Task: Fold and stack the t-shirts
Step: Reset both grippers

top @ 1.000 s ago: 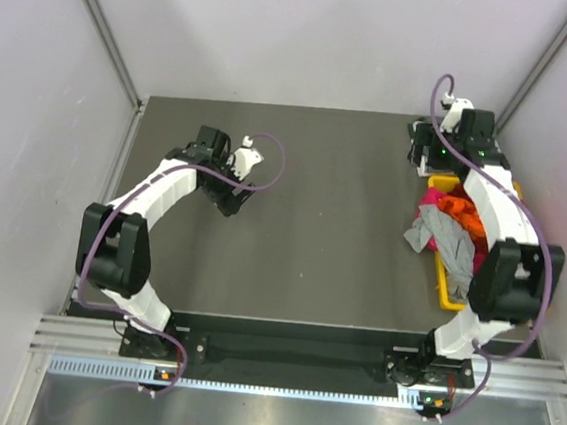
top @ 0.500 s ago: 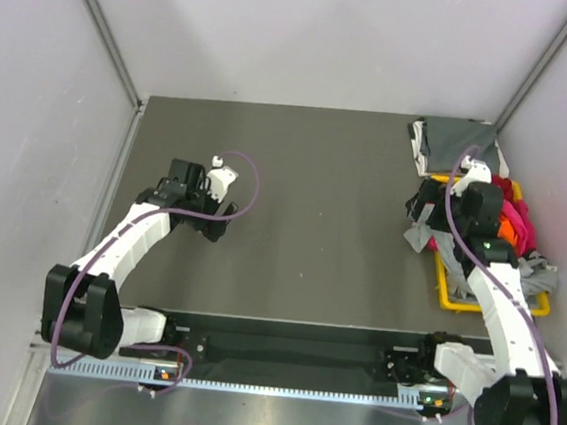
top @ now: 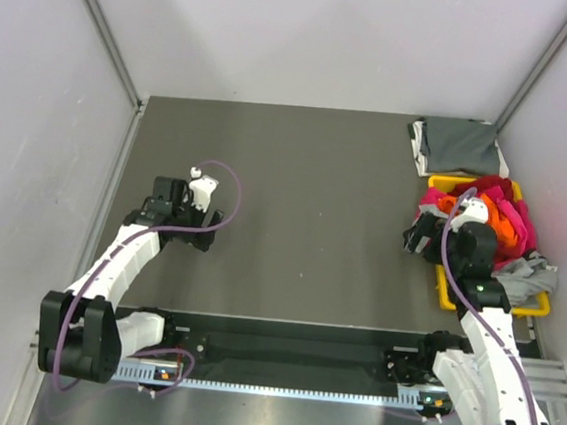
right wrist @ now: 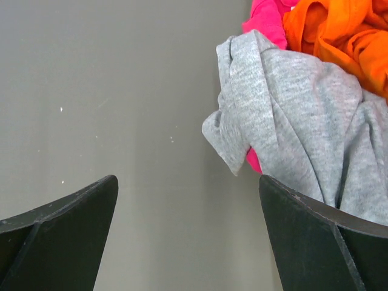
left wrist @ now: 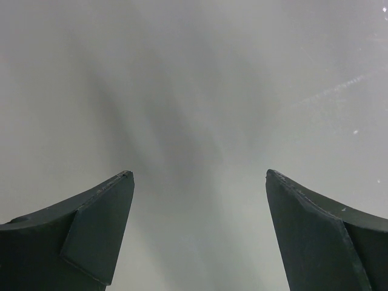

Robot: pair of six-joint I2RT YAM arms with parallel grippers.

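A folded dark grey t-shirt (top: 458, 146) lies at the table's back right corner. A heap of t-shirts fills the yellow bin (top: 444, 288): orange (top: 504, 222), pink and red (top: 496, 193), and light grey (top: 529, 274) hanging over the rim. My right gripper (top: 418, 236) is open and empty, just left of the bin. In the right wrist view my right gripper (right wrist: 188, 182) hangs over bare table, with the light grey shirt (right wrist: 303, 121), the orange shirt (right wrist: 339, 30) and the pink shirt (right wrist: 267, 18) to its right. My left gripper (top: 199, 239) is open and empty; its wrist view (left wrist: 197, 176) shows only table.
The dark table (top: 315, 196) is walled by pale panels at the back and on both sides. The bin stands against the right wall. The arm bases and a metal rail run along the near edge.
My right gripper has come back from the far right corner, uncovering the folded dark grey shirt, and now sits left of the bin. My left gripper has moved left and nearer.
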